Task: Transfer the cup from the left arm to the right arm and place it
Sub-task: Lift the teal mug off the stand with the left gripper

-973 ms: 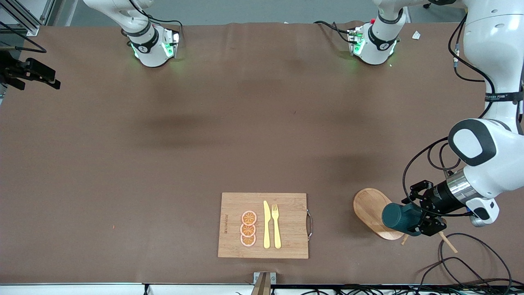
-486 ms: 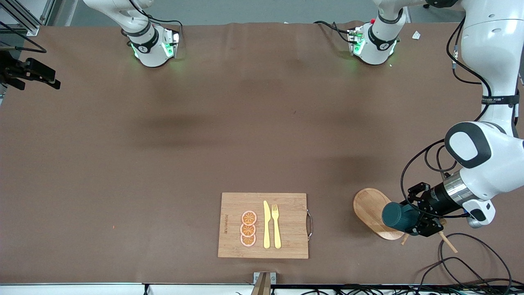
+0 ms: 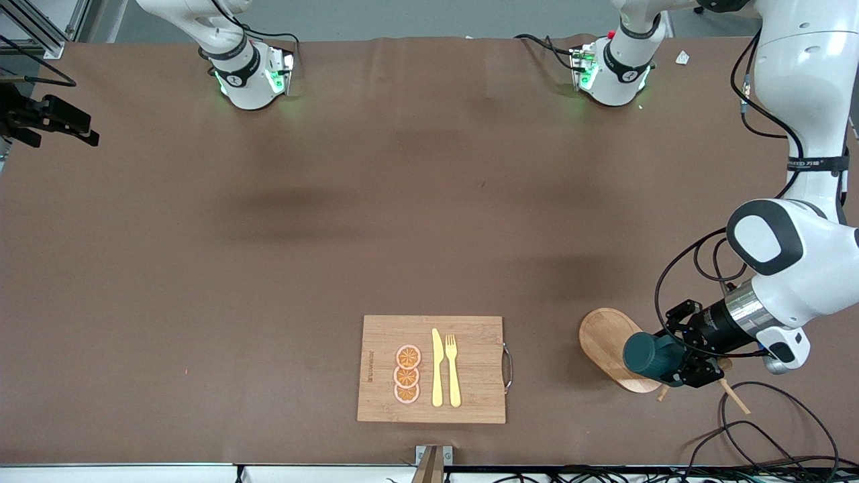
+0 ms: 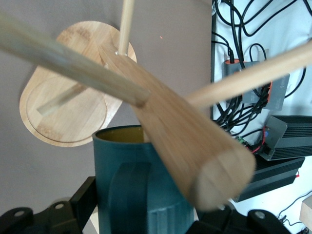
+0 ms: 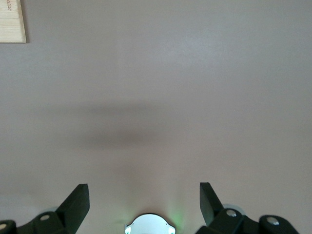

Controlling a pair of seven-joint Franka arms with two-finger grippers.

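Note:
The dark teal cup (image 3: 645, 354) lies on its side in my left gripper (image 3: 673, 360), which is shut on it over the oval wooden base (image 3: 604, 337) of a peg stand near the left arm's end of the table. In the left wrist view the cup (image 4: 127, 185) shows its ochre inside and its handle, with the stand's thick wooden post (image 4: 190, 146) and thin pegs close against it and the base (image 4: 63, 117) below. My right gripper (image 5: 144, 199) is open and empty, high over bare table near its own base; it is at the left edge of the front view.
A wooden cutting board (image 3: 476, 362) with a yellow knife, a fork and three orange slices lies near the front edge; its corner shows in the right wrist view (image 5: 10, 19). Loose cables (image 3: 751, 416) lie by the front edge at the left arm's end.
My left gripper has shifted slightly with the cup toward the wooden base. The right arm has not moved.

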